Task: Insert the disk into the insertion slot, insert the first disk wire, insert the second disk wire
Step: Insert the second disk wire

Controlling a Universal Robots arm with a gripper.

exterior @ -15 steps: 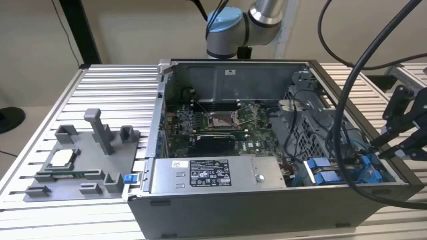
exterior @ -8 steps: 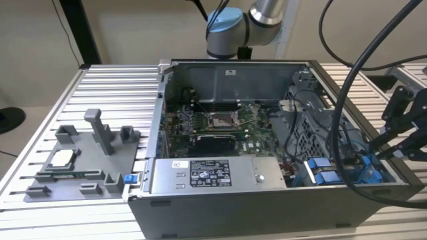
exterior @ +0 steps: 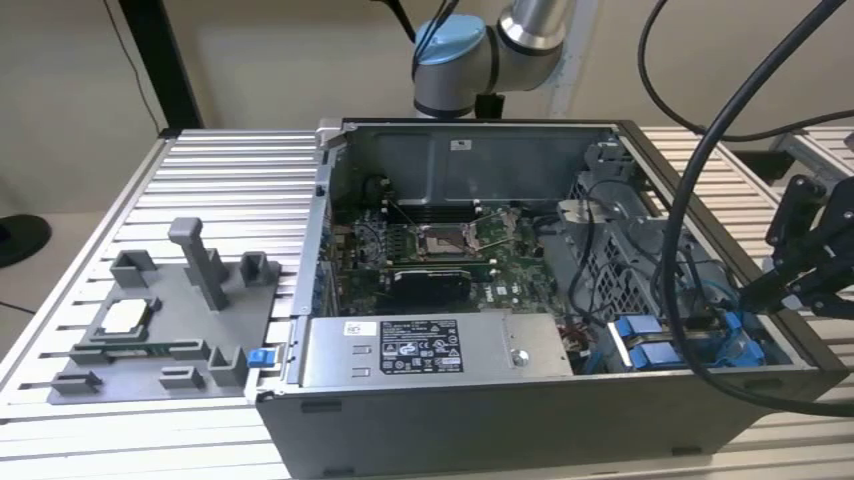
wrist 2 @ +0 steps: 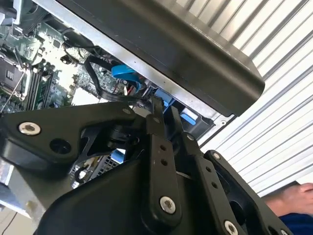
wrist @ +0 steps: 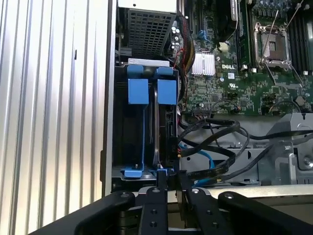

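An open computer case (exterior: 534, 400) lies on a slatted table. At its corner on the exterior view's right is the insertion slot (wrist: 115, 122), a grey metal bay with blue rails. The disk's blue carrier (wrist: 145, 132) stands edge-on inside it, its two blue tabs (wrist: 138, 91) at the far end. My black gripper (exterior: 777, 292) hangs over that corner. Both wrist views show its fingers (wrist: 161, 182) close together at the bay's near end. A black disk wire (wrist 2: 100, 88) loops up and ends at the fingertips (wrist 2: 157, 111). More black and blue wires (wrist: 212, 147) lie beside the bay.
A grey labelled power-supply box (exterior: 400, 350) fills the case's front. The motherboard (exterior: 441, 260) sits behind it. A grey plastic fixture tray (exterior: 160, 330) is on the table at the exterior view's left. Thick black cables (exterior: 694, 200) hang across the right. A hand (wrist 2: 293, 198) rests nearby.
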